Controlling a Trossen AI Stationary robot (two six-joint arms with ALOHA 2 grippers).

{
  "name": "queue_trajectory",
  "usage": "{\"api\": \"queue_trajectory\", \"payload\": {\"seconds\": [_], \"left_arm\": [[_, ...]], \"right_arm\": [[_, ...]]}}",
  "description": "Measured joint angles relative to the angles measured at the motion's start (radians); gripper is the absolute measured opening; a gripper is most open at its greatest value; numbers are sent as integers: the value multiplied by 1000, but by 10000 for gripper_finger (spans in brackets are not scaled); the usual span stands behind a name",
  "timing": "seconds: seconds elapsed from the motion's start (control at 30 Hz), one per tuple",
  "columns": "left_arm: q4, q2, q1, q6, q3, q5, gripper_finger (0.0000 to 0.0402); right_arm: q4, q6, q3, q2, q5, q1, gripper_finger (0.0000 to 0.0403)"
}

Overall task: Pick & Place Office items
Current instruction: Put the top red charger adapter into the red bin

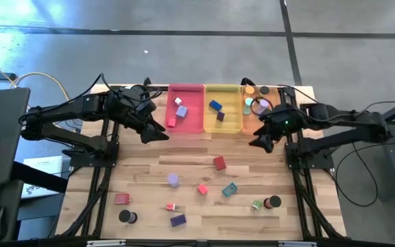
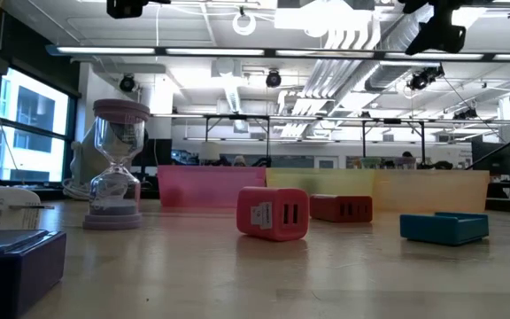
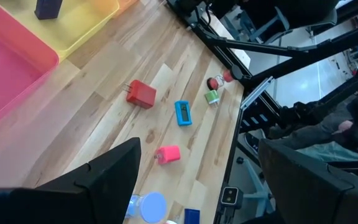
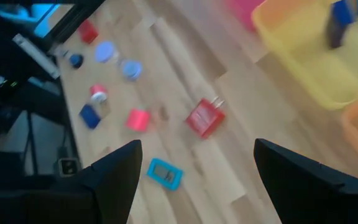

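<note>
My left hand (image 1: 158, 133) and right hand (image 1: 260, 142) hover empty, fingers apart, beside the trays (image 1: 223, 127). Several office items (image 1: 219, 162) already lie in the trays; about 10 remain scattered on the desk (image 1: 142, 171).

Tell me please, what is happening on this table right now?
A two-armed robot is sorting small office items into three trays at the far edge of the table. Both arms hover near the trays with jaws open and empty: the left gripper by the pink tray, the right gripper by the orange tray. A few pieces already lie in the trays. Many remain loose on the table, such as a red block and a teal block.
</note>
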Motion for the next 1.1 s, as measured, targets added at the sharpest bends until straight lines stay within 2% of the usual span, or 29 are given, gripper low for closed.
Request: {"api": "queue_trajectory", "payload": {"seconds": [0.2, 0.43, 0.73, 1.1], "left_arm": [[4, 0, 0, 0, 0, -2, 317], [113, 9, 0, 2, 0, -53, 317], [127, 51, -38, 36, 0, -47, 317], [15, 63, -188, 37, 0, -44, 317]], "right_arm": [[53, 32, 0, 42, 5, 115, 299], [105, 78, -1, 160, 10, 206, 299], [102, 265, -1, 333, 37, 256, 299], [102, 527, -1, 491, 149, 274, 299]]}}
